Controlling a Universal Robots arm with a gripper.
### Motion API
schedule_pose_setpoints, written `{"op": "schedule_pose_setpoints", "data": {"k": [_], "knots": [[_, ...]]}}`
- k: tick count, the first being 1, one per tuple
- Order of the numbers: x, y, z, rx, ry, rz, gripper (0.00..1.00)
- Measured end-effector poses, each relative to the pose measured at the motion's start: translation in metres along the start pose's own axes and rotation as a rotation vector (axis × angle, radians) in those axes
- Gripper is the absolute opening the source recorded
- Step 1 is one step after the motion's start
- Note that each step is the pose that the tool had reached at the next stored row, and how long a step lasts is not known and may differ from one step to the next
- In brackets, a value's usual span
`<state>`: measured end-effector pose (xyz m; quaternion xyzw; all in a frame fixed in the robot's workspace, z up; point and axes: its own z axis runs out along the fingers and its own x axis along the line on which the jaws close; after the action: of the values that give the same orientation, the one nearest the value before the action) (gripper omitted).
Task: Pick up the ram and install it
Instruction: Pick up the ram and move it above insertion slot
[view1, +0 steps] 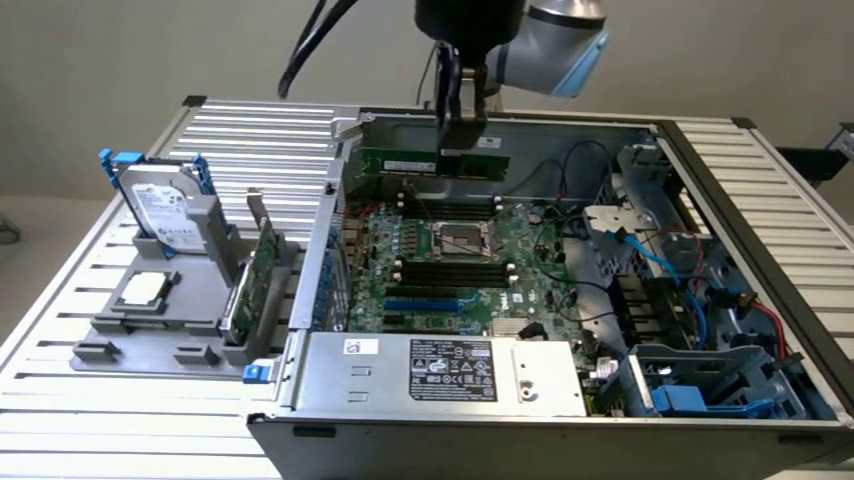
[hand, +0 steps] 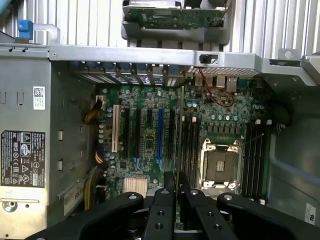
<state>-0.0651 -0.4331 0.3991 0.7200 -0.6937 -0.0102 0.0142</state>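
Your gripper (view1: 462, 138) is clenched on the ram (view1: 400, 162), holding it level in the air over the far part of the motherboard (view1: 534, 265), inside the open case (view1: 534, 440). Seen edge-on from the wrist, it runs along the slots (hand: 192, 145) beside the socket (hand: 218, 165).

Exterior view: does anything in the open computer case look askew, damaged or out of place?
Nothing stands out. The gripper holds the ram by its upper edge above the motherboard, roughly parallel with the black memory slots.

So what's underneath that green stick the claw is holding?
The open computer's motherboard: black memory slots beside the processor socket. The ram stick itself hides the strip directly below it.
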Motion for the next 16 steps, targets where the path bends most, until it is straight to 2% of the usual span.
{"op": "schedule_pose_setpoints", "data": {"k": [13,16], "knots": [[-0.045,-0.0247,0.0198,0.0001,-0.0001,0.0,0.14],[-0.049,-0.0313,0.0235,0.0014,0.0001,0.0,0.14]]}}
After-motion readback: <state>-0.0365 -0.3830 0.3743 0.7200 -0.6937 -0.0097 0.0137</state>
